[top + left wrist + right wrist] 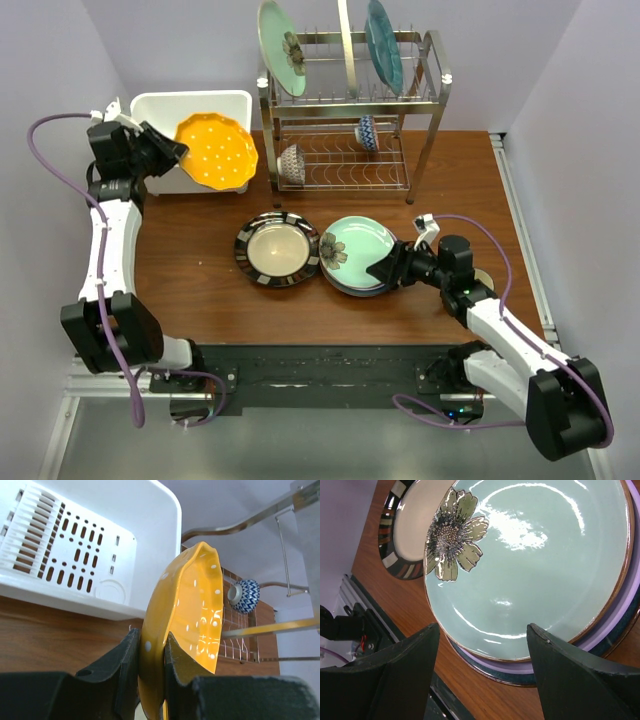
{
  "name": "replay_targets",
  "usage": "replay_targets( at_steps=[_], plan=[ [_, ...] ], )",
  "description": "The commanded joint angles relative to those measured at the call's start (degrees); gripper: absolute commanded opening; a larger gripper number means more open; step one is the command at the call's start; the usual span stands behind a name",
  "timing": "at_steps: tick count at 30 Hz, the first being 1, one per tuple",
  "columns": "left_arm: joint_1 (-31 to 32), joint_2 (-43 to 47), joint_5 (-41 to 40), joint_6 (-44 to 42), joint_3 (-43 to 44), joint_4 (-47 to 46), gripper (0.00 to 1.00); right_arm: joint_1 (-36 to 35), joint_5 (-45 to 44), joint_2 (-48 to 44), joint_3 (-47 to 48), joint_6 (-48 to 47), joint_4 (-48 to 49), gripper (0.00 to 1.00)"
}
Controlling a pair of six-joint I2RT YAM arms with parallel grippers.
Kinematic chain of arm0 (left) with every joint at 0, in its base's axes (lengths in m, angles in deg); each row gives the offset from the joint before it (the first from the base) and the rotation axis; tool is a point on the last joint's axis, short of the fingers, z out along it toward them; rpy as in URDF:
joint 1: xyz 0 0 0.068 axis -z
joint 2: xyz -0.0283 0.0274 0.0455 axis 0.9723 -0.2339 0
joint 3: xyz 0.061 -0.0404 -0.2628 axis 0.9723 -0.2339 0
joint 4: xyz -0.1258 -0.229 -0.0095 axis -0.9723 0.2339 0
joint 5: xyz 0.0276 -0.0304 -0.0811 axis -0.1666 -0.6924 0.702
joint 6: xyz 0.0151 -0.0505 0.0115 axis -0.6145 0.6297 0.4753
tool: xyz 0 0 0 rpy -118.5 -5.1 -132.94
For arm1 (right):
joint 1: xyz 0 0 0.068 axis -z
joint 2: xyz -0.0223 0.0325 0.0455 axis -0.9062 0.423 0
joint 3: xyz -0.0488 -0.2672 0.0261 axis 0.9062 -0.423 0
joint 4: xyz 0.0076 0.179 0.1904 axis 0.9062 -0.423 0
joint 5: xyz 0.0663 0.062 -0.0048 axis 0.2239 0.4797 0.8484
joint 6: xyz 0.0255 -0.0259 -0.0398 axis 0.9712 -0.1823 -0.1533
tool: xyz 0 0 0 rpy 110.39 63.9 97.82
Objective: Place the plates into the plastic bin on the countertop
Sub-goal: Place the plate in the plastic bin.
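Plates lay stacked nearest the arms: a flowered pale green plate [358, 250] on top, a lavender plate [530, 668] and a dark blue plate [505, 676] beneath. The right gripper [482, 630] hung at the stack's near edge, jaws apart and empty (probably lining up a rim grasp). Beside the stack sat the striped plate [277, 249]. Farther off, the left gripper [152, 642] pinched the orange plate [215, 152] by its rim, tilted at the plastic bin's [160, 105] corner, ready to go in; the bin's slotted floor showed bare. Beyond, the wire rack [345, 160] held upright plates and two bowls.

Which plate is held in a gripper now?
The orange dotted plate, pinched at its rim by the left gripper beside the plastic bin; the striped plate and the flowered plate topping the stack lie flat, ungripped.
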Motion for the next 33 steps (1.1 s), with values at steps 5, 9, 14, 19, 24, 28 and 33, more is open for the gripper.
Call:
replay_targets(
  at_steps=[5, 9, 14, 19, 24, 28, 33],
  plan=[
    [-0.72, -3.26, -4.03, 2.77, 11.39, -6.61, 0.0, -0.23, -0.05, 0.47, 0.03, -0.72, 2.34, 0.74],
    [-0.72, -5.37, -7.1, 2.15, 12.71, -7.75, 0.0, -0.15, -0.23, 0.82, 0.38, -0.8, 1.9, 0.74],
    [-0.63, -7.66, -9.83, 1.89, 14.03, -9.77, 0.0, -0.15, -0.32, 0.65, 0.91, -1.24, 0.94, 0.74],
    [-0.63, -13.45, -9.57, 2.77, 19.91, -8.99, 0.0, -0.15, -0.4, 0.65, 1.62, -1.68, -0.12, 0.74],
    [-0.72, -17.5, -10.53, 3.03, 23.69, -8.81, 0.0, -0.15, -0.84, 0.12, 1.79, -1.68, -0.82, 0.74],
    [-0.63, -19.96, -11.94, 3.29, 25.89, -8.89, 0.0, -0.15, -0.84, 0.47, 2.23, -1.94, -1.17, 0.74],
    [-0.72, -24.09, -14.22, 3.64, 30.02, -8.37, 0.0, -0.15, -0.58, 1.17, 2.67, -2.3, -1.44, 0.74]
  ],
)
